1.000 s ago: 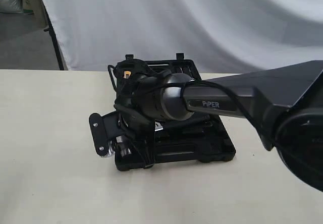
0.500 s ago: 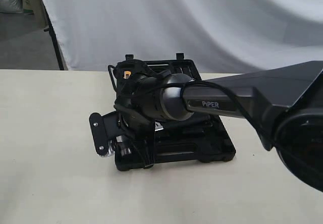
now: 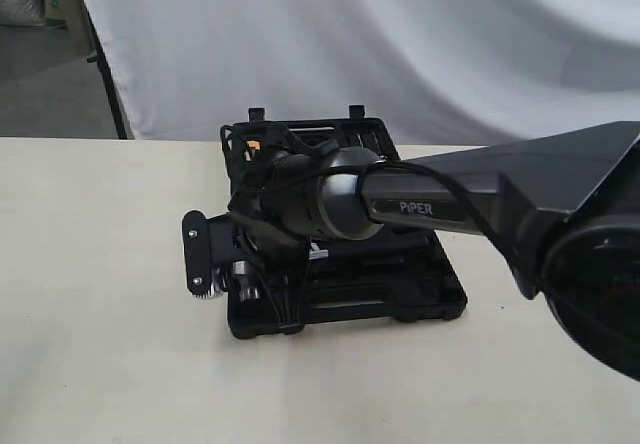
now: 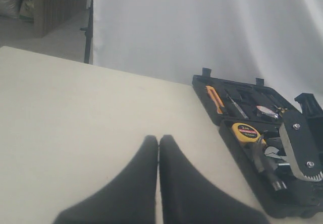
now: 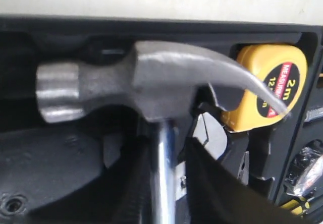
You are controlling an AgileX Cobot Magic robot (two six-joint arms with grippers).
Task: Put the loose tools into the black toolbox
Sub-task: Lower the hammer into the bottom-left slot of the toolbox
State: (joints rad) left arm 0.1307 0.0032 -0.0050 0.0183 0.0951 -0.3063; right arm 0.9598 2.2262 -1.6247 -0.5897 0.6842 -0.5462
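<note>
The black toolbox [image 3: 400, 299] lies open on the table, and its near wall [image 4: 229, 141] also shows in the left wrist view. The steel claw hammer [image 5: 146, 90] has its head down in the box beside the yellow tape measure [image 5: 270, 85]. My right gripper [image 5: 166, 153] straddles the hammer's shaft. One finger lies against it and a narrow gap shows at the other. That gripper [image 3: 240, 279] hangs over the box's left end. My left gripper [image 4: 158, 142] is shut and empty over bare table. I cannot make out the wrench.
In the box's halves sit the tape measure [image 4: 246, 131], orange-handled pliers [image 4: 214, 98] and a small shiny roll [image 4: 266, 112]. A white cloth backdrop [image 3: 400, 44] hangs behind the table. Beige tabletop [image 3: 100, 344] spreads to the left and front of the box.
My right gripper has turned slightly over the toolbox's left end. Nothing else has moved.
</note>
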